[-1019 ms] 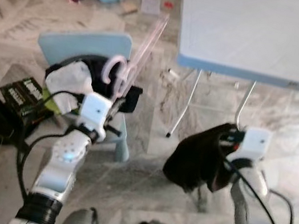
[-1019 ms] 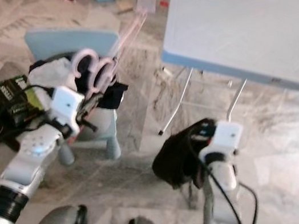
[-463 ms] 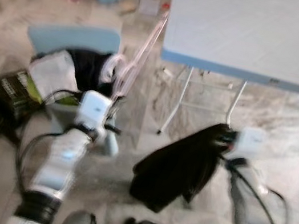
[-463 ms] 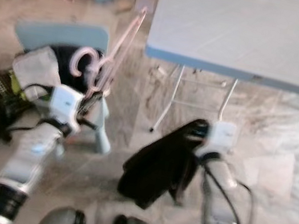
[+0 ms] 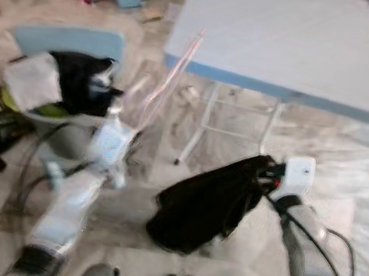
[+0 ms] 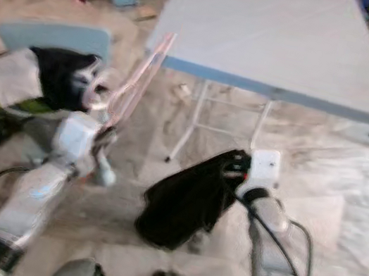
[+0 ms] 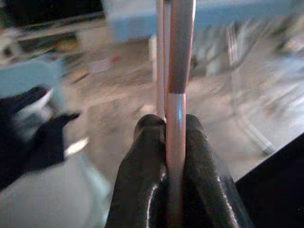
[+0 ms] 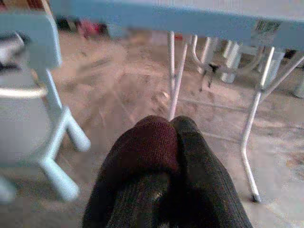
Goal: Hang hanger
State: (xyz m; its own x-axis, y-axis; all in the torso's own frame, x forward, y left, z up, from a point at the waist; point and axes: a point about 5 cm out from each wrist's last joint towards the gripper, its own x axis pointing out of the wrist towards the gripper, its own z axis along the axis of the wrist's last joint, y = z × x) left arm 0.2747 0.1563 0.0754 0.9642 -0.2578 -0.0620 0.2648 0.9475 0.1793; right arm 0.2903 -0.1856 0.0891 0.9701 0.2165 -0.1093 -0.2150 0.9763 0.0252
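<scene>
Far left: a pale blue chair (image 5: 65, 42) carries a heap of dark and white clothes (image 5: 66, 81). Beside it, the left gripper (image 7: 166, 156) has its two black fingers (image 7: 137, 166) pressed tight on the stem of the pink hanger (image 5: 169, 82), which rises from the grip and slants up toward the near edge of the blue table (image 5: 293, 50); its tip overlaps that edge, though whether it touches cannot be told. Centre: bare marble floor (image 5: 191, 139) and the table's white legs (image 5: 197, 129). Right: the right gripper (image 8: 173, 130) is clamped on a dark garment (image 5: 205, 202), which hangs below the wrist, clear of the floor.

Progress, as judged: both items are in hand, but the garment is not yet on the hanger, and the hanger hangs from nothing. No rail or hook to hang it on appears. Motion blur smears the left arm, and the hanger's hook cannot be clearly made out. The garment's shape and kind are unreadable.
</scene>
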